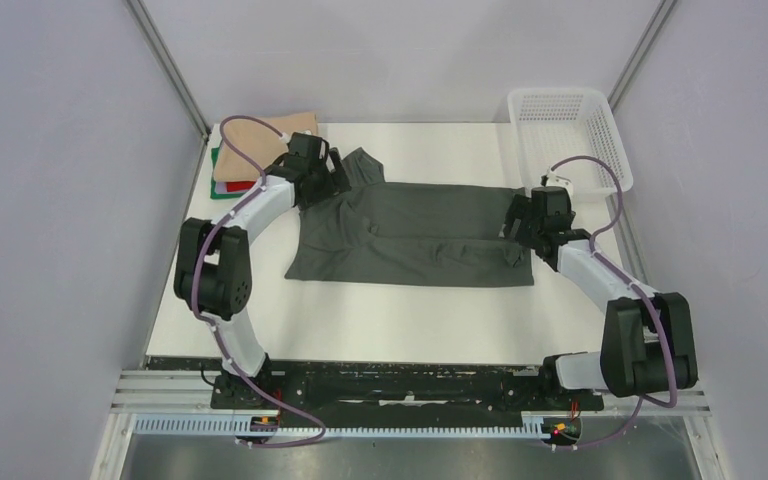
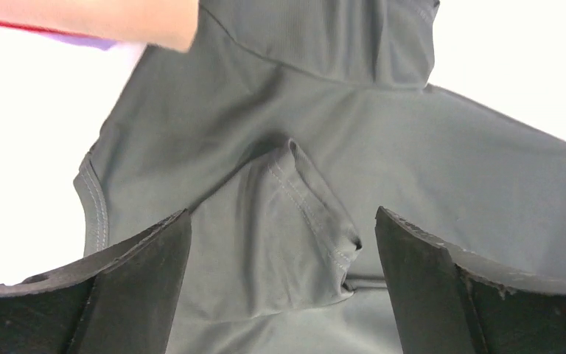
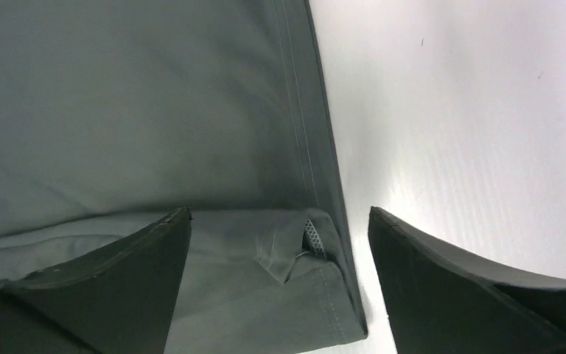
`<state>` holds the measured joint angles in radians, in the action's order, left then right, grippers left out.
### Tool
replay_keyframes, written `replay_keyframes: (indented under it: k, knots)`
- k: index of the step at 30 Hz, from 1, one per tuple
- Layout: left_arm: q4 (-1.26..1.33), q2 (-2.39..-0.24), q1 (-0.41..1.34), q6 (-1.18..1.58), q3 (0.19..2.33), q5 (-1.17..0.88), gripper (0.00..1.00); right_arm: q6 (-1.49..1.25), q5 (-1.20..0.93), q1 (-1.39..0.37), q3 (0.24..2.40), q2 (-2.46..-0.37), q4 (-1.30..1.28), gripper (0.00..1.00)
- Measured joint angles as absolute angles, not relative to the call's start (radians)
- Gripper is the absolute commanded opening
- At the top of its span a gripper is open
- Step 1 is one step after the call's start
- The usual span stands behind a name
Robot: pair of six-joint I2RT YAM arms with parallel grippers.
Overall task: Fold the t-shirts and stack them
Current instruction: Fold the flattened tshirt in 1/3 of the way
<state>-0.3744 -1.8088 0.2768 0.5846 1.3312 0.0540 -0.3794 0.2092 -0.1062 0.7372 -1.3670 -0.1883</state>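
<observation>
Charcoal t-shirt (image 1: 415,235) lies partly folded on the counter (image 1: 410,320); left gripper (image 2: 281,215) over sleeve, right gripper (image 3: 279,213) over hem corner, both spread wide, empty.

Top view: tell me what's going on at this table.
A two-armed robot is folding a grey shirt laid across the middle of the table. The left gripper hovers over its sleeve end and the right gripper over its hem corner. Both are open, gripping nothing. The shirt looks partly folded, lengthwise. A stack of folded shirts sits at the far left corner, and a white basket at the far right.
</observation>
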Motion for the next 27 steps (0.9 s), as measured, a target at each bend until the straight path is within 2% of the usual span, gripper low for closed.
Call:
replay_keyframes:
  k: [6,13,20,27]
  knots:
    - [-0.375,-1.785,0.265,0.587,1.336,0.043,1.00,-0.344,0.116,-0.106,0.721,-1.269,-0.155,0.98]
    - [-0.324,-1.601,0.278,0.624,1.092,-0.057,1.00,-0.302,-0.148,-0.143,0.603,-1.135,-0.129,0.98]
    - [-0.247,-1.613,0.289,0.674,0.991,-0.153,1.00,-0.284,-0.212,-0.215,0.572,-1.205,-0.117,0.98]
    - [-0.214,-1.691,0.289,0.688,0.987,-0.154,1.00,-0.285,-0.075,-0.199,0.635,-1.382,-0.116,0.98]
